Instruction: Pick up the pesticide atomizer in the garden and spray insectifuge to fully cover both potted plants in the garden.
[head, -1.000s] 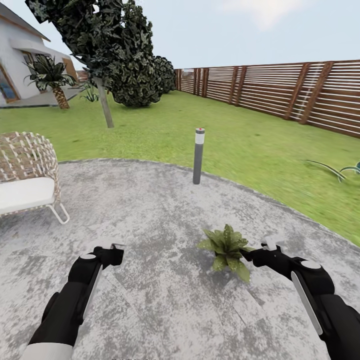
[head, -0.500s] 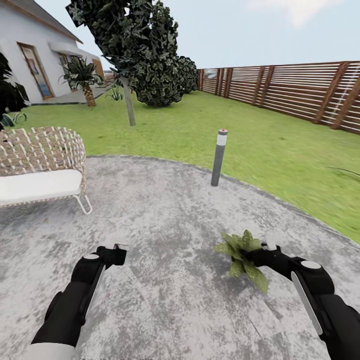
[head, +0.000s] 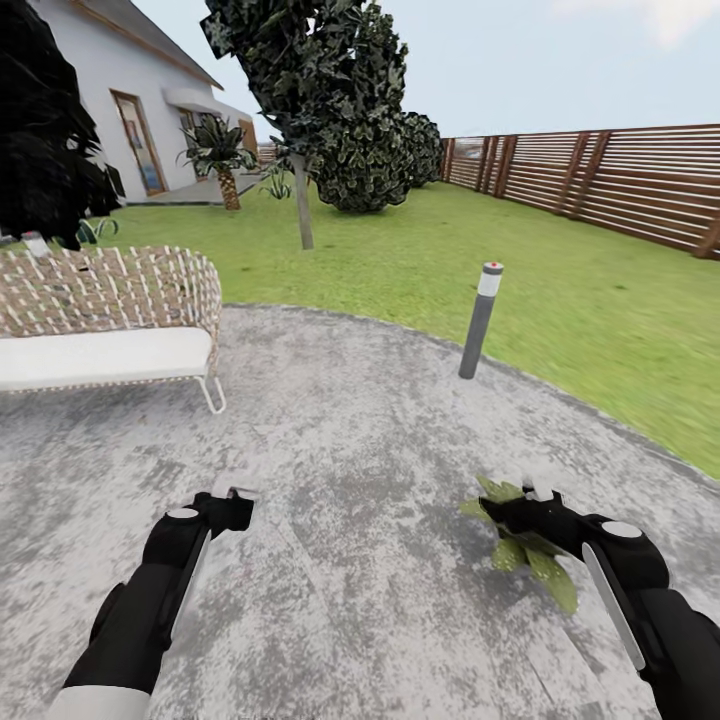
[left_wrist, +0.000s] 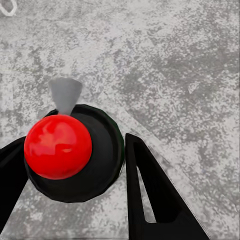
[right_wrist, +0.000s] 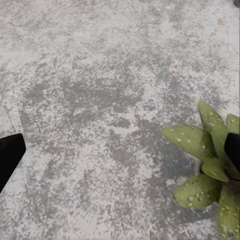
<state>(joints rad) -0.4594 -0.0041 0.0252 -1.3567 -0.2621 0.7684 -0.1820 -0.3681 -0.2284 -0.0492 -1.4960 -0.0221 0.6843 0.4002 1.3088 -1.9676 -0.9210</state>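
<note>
Wide paved patio (head: 380, 420), left gripper (left_wrist: 75, 165) clamping atomizer (left_wrist: 70, 150), right gripper (head: 515, 510) spread beside potted plant (right_wrist: 210, 165).

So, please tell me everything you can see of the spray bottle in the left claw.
The bottle is seen from above in the left wrist view: a round dark green-black body, a glossy red neck at its middle, and a pale grey trigger head pointing away. It stands upright between the two black fingers of the left claw, held above the mottled grey patio. Its label is hidden. In the head view only a pale bit of it shows above the claw.
</note>
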